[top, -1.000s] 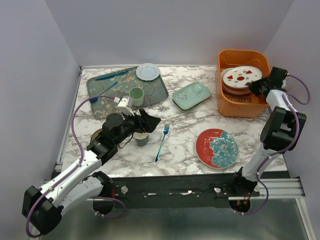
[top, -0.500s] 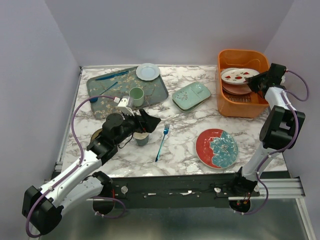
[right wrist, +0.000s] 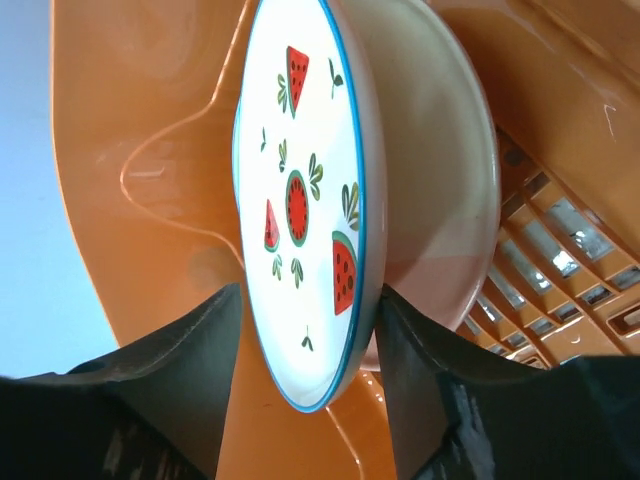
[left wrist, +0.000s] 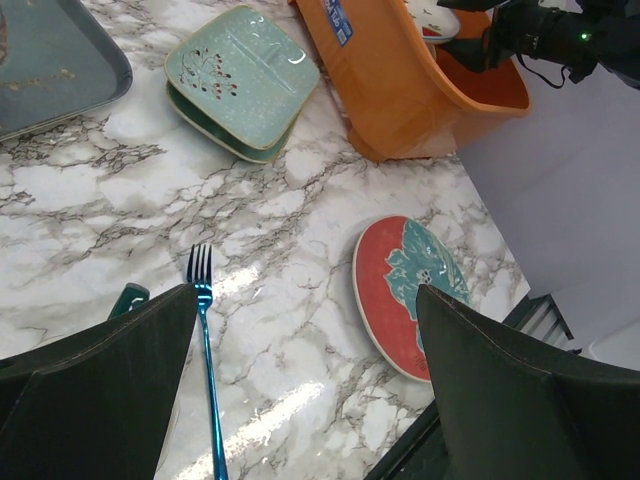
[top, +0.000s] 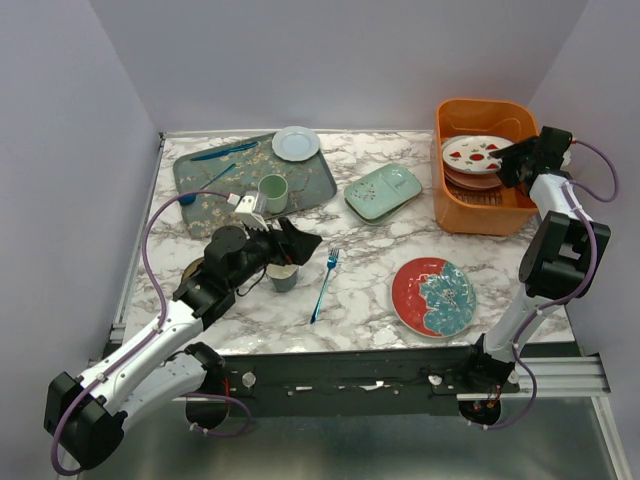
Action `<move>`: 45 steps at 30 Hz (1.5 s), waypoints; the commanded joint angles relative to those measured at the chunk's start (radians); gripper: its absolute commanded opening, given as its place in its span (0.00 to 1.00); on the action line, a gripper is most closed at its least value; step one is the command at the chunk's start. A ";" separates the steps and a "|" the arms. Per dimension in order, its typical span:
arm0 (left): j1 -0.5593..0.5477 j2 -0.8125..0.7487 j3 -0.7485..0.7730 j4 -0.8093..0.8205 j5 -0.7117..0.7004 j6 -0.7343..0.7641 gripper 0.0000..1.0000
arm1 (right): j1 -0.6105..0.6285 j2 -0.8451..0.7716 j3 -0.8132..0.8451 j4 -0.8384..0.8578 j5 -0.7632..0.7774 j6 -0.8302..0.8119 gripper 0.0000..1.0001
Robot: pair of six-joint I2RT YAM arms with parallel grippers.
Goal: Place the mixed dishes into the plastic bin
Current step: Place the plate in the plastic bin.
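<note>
left arm (top: 150,340): white tubular links, rounded black joint housings | right arm (top: 520,312): same white links, bulky black elbow block | thin purple cable (top: 147,245): one loops along each arm | small white bracket (top: 249,208): on left wrist | matte black wedge-shaped fingers (left wrist: 95,375): flat faces, both wrists | tiny green light (left wrist: 583,37): on right wrist's black housing
</note>
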State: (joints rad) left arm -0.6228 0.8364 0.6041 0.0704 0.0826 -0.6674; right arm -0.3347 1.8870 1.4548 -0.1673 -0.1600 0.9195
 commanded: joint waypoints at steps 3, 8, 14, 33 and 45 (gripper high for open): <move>0.005 -0.005 0.034 0.006 0.017 -0.008 0.99 | 0.008 0.000 0.039 -0.014 0.069 -0.025 0.72; 0.005 -0.005 0.033 0.009 0.019 -0.009 0.99 | 0.016 0.000 0.041 -0.031 0.085 -0.031 0.77; 0.003 -0.007 0.033 0.006 0.020 -0.011 0.99 | 0.034 0.020 0.067 -0.066 0.122 -0.034 0.83; 0.003 -0.008 0.031 0.008 0.019 -0.015 0.99 | 0.043 0.046 0.111 -0.149 0.215 -0.056 0.92; 0.003 0.038 0.048 0.022 0.071 -0.027 0.99 | 0.042 -0.086 0.039 -0.150 0.165 -0.107 0.95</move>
State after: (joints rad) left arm -0.6228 0.8471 0.6136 0.0734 0.1024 -0.6823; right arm -0.2955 1.9030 1.5337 -0.3023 0.0055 0.8467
